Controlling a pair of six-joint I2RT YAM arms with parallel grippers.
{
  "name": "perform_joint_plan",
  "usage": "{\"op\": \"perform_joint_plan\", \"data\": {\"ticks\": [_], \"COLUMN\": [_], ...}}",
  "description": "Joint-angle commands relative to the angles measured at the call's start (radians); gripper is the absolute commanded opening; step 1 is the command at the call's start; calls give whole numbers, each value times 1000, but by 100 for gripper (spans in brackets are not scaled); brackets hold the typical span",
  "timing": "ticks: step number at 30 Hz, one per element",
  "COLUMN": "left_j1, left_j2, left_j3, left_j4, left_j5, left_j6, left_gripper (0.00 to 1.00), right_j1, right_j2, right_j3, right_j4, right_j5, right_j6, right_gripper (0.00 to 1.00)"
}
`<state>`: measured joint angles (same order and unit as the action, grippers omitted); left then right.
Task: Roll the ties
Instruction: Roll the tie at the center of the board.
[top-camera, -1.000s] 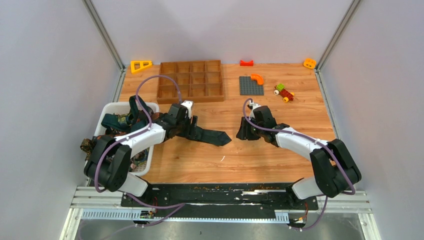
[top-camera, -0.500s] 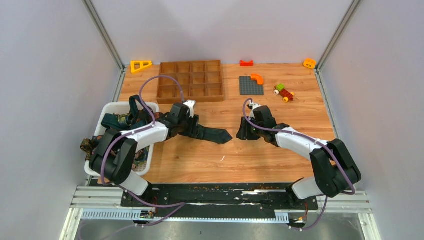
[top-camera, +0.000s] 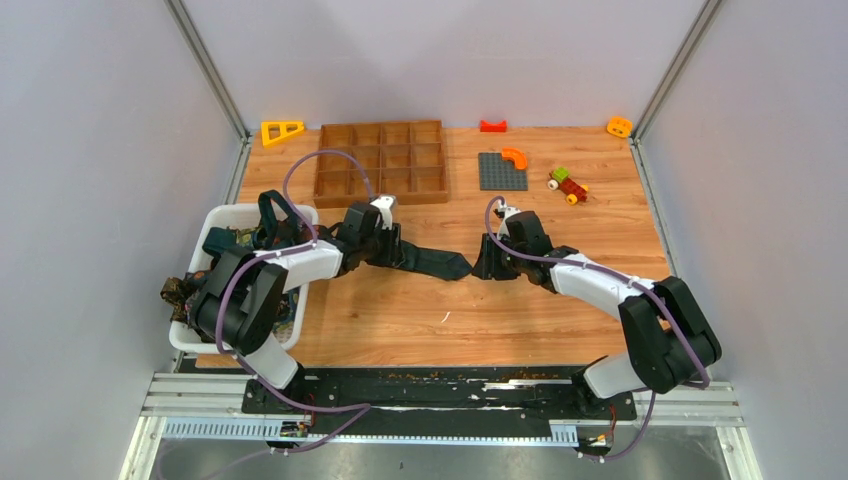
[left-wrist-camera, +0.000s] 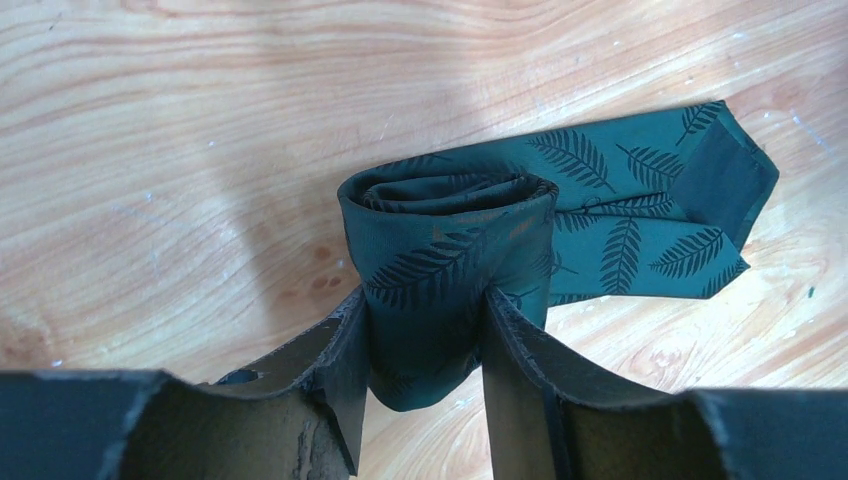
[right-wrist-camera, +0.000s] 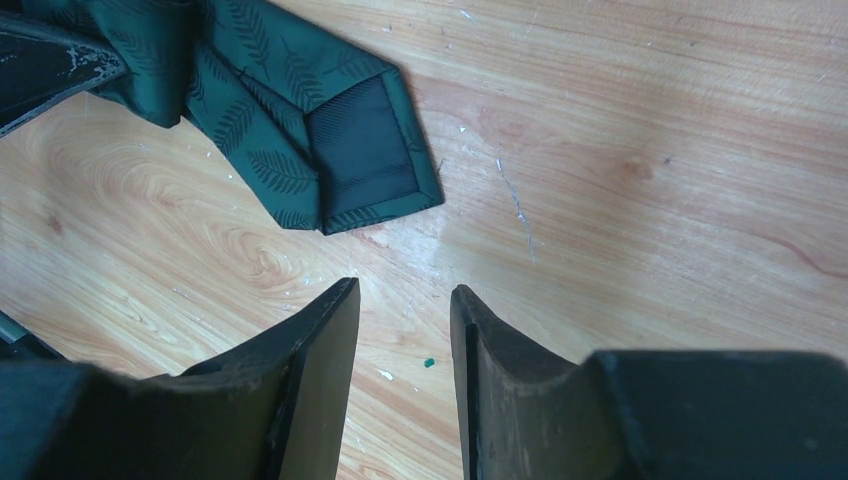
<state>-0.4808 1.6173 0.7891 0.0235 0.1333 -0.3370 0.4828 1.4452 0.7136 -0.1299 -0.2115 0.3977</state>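
A dark green leaf-patterned tie (top-camera: 432, 262) lies on the wooden table between the two arms. Its near part is wound into a loose roll (left-wrist-camera: 450, 225), and the wide pointed end (left-wrist-camera: 660, 205) lies flat beyond it. My left gripper (left-wrist-camera: 422, 300) is shut on the roll, one finger pressing each side. My right gripper (right-wrist-camera: 402, 292) stands open just above the bare table, nothing between its fingers. The tie's pointed end (right-wrist-camera: 345, 140) lies a little ahead of it to the left. More ties (top-camera: 240, 240) are heaped in the white basket (top-camera: 232, 211).
A wooden compartment tray (top-camera: 381, 160) stands at the back. A grey baseplate (top-camera: 501, 171), a toy car (top-camera: 568, 185), a yellow triangle (top-camera: 282, 131), a red piece (top-camera: 493, 126) and an orange block (top-camera: 619, 126) lie along the far edge. A brown patterned tie (top-camera: 178, 290) hangs over the basket's left side.
My left gripper has slid right with the tie while its fingers closed in on the roll. The tie's pointed end now lies close to the right gripper, which has not moved.
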Motion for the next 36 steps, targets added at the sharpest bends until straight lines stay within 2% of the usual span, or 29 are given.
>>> {"op": "perform_joint_plan", "data": {"ticks": [1,10,24,31,36], "left_j1": [5,3,-99,-116,-144], "left_j2": [69,74,8,-87,-91], "left_j3": [-17,-53,-118,-122,-54], "left_j4": [-62,-72,-155,-273,-372], "left_j5": [4,120,144,33,-93], "left_j6": [3,-17,-27,-25,-11], "left_gripper": [44,30,26,25,25], "right_j1": [-3,-3,-5,-4,-3], "right_j2": [2,3,9,13,14], "right_j3": [39,40,45,48,47], "right_j4": [18,19,15,14,13], "right_j5": [-12,-12,-16,-18,-17], "right_j6": [-1,-1,-1,-2,-1], "right_gripper": [40,40,40,40,40]}}
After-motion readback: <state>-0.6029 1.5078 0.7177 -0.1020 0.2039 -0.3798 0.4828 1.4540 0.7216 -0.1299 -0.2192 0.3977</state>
